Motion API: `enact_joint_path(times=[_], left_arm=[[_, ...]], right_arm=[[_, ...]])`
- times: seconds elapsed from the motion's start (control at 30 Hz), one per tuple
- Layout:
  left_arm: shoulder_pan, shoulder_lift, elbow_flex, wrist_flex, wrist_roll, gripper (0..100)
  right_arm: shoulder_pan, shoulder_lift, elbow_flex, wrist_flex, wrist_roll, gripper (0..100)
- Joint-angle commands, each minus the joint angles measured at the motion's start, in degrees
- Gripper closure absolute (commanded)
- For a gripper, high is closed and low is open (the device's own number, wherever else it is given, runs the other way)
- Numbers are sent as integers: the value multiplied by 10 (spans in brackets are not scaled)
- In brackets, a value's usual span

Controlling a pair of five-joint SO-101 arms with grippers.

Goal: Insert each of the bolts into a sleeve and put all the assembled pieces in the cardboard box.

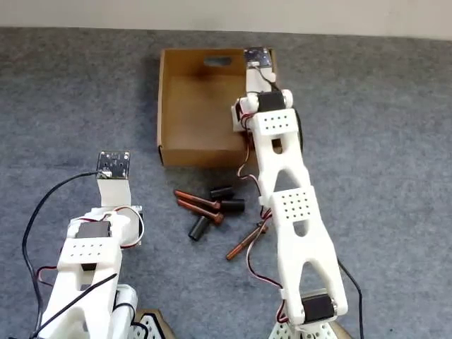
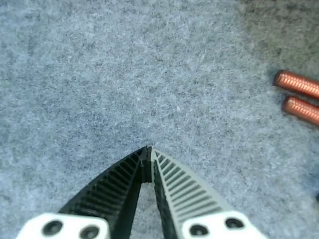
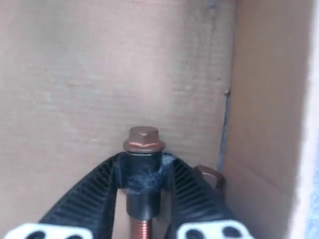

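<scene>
Right claw [image 3: 144,168] clamps sleeved bolt [image 3: 143,140]; left claw [image 2: 148,152] closed.

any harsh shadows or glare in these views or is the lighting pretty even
High view: soft, even light, no glare, slight shade inside the cardboard box. Left wrist view: the carpet darkens past the two bolts, likely a shadow. Right wrist view: the box's side wall glares bright at the frame edge, while the sleeved bolt in the right gripper is evenly lit.

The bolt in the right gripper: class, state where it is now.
The bolt, sleeved, is clamped in the right gripper inside the cardboard box, close to a side wall, with another bolt head just beside it.
</scene>
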Motion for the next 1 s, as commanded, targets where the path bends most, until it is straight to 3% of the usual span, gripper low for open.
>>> enact_joint_path(times=[0.0,0.5,0.97], left_arm=[[-1,-11,-3,-7,-3,983],[-1,-11,-3,-7,-3,983],[-1,-11,-3,-7,-3,983]], right_arm=[[3,-14,-67,11,4,864],[23,-210,-65,46,5,864],[89,-103,-65,59,5,864]])
